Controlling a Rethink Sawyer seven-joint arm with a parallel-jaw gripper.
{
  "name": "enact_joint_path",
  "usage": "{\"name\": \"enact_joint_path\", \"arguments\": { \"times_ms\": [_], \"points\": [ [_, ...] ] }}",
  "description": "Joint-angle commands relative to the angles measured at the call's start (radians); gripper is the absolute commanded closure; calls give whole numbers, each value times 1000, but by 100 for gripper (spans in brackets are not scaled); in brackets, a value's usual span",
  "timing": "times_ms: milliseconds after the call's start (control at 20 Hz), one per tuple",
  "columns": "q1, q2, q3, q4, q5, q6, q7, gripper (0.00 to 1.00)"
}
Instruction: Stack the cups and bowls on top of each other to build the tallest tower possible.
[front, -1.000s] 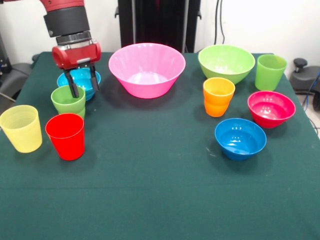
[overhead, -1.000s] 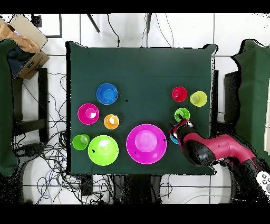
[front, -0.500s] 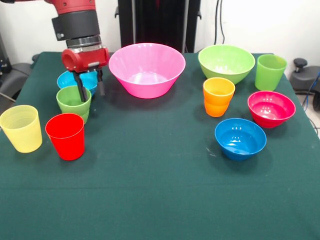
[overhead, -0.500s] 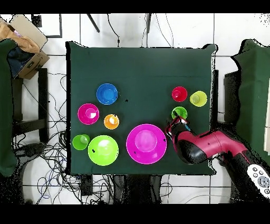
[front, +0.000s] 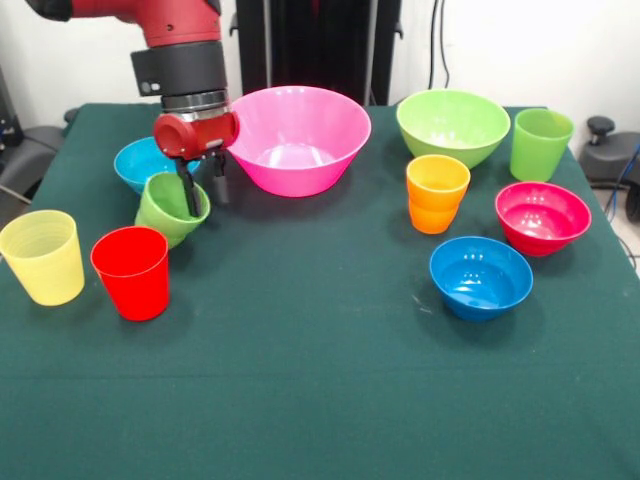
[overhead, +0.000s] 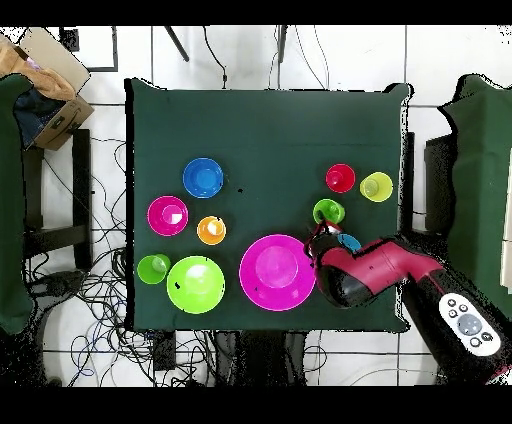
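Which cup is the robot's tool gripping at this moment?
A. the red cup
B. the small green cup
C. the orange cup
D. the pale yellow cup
B: in the front view the tool has one finger inside the small green cup and one outside its rim, and the cup is tilted, while the red cup, orange cup and pale yellow cup stand upright and apart from it.

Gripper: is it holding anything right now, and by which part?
Yes: the gripper holds the small green cup by its rim, one finger inside; the cup is tilted.
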Motion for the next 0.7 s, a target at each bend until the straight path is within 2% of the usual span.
{"name": "enact_joint_path", "arguments": {
  "times_ms": [50,200,400,500,600,700],
  "points": [
    [67,-11,-127,-100,-31,-16,145,0],
    [45,-15,-116,-91,7,-9,96,0],
    [61,-24,-131,-91,19,-27,124,0],
    [4,-10,-67,-67,100,21,45,0],
    [-8,-14,-44,-55,154,52,28,0],
    [-2,-21,-43,-53,173,48,30,0]
  ]
}}
